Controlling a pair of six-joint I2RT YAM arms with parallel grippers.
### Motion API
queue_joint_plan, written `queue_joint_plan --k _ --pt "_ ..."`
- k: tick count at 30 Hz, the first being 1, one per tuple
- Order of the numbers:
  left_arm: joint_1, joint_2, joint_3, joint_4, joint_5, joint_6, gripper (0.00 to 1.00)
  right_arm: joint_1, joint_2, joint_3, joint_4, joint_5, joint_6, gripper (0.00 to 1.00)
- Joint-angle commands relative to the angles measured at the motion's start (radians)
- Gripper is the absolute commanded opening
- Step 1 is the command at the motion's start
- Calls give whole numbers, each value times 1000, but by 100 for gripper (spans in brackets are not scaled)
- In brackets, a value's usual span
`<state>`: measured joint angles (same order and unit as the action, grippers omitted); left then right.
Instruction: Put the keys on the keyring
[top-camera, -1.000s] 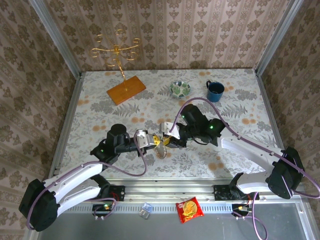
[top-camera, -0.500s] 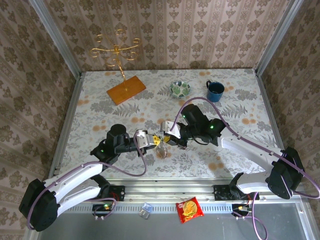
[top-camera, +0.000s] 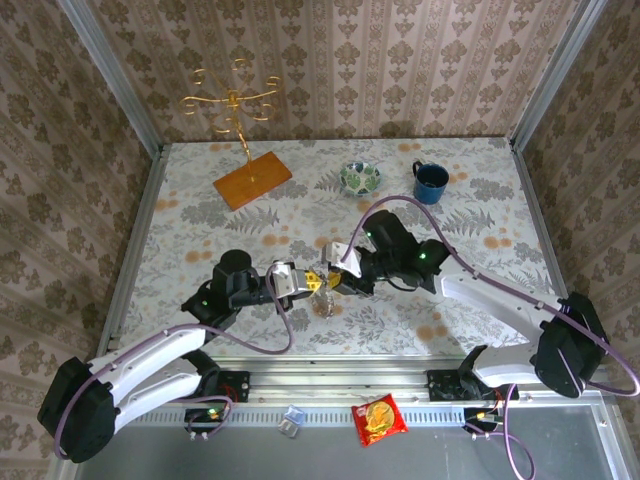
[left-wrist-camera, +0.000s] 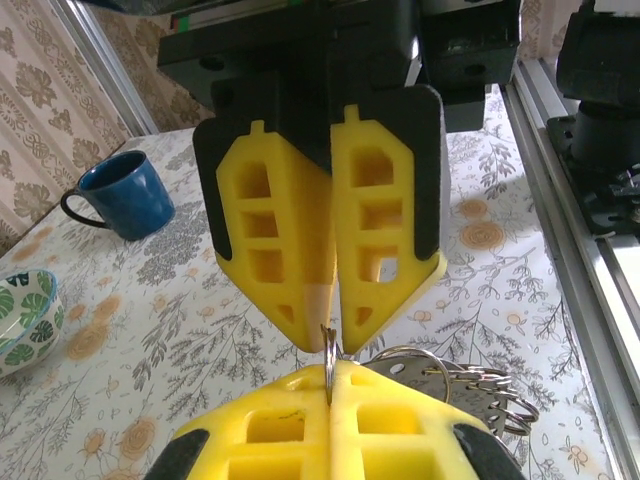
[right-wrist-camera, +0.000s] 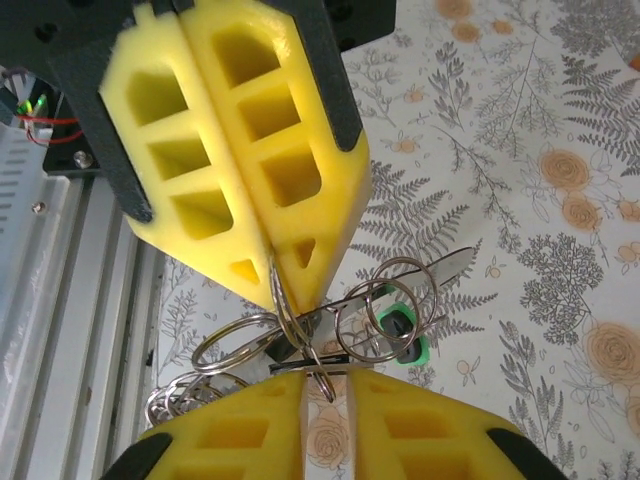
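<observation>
My two grippers meet tip to tip over the near middle of the table. The left gripper (top-camera: 306, 283) (left-wrist-camera: 328, 372) is shut on a thin metal keyring (left-wrist-camera: 328, 350), held edge-on between its yellow fingers. A bunch of rings and keys (left-wrist-camera: 470, 385) (top-camera: 322, 303) hangs from that keyring. In the right wrist view the keyring (right-wrist-camera: 283, 300) runs from the left gripper's tips down into the narrow gap of my right gripper (right-wrist-camera: 325, 385) (top-camera: 336, 280), which is slightly open. A green-headed key (right-wrist-camera: 400, 330) and loose rings dangle just behind.
A blue mug (top-camera: 431, 180) and a patterned bowl (top-camera: 360, 177) stand at the back. A gold stand on a wooden base (top-camera: 252, 178) is at the back left. A red snack packet (top-camera: 378, 418) lies on the metal ledge in front of the table.
Both arms have stayed nearly in place. The right gripper's tips have drawn slightly closer to the left gripper's, and the key bunch hangs much where it was.
</observation>
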<state>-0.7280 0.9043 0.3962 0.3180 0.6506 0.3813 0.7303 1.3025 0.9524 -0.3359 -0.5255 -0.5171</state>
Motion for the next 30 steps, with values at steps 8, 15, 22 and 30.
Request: queue_joint_plan --k 8,15,22,30 --pt "-8 3 -51 193 44 -107 0 -2 -32 -36 117 -94 47 22" --pt "-8 3 -72 250 44 -143 0 -1 -2 -34 151 -110 61 21" --pt "-8 21 -94 316 28 -173 0 -1 19 -21 158 -128 55 0" --pt "-7 -26 -35 66 -87 -59 23 17 35 71 -29 -66 -72 0"
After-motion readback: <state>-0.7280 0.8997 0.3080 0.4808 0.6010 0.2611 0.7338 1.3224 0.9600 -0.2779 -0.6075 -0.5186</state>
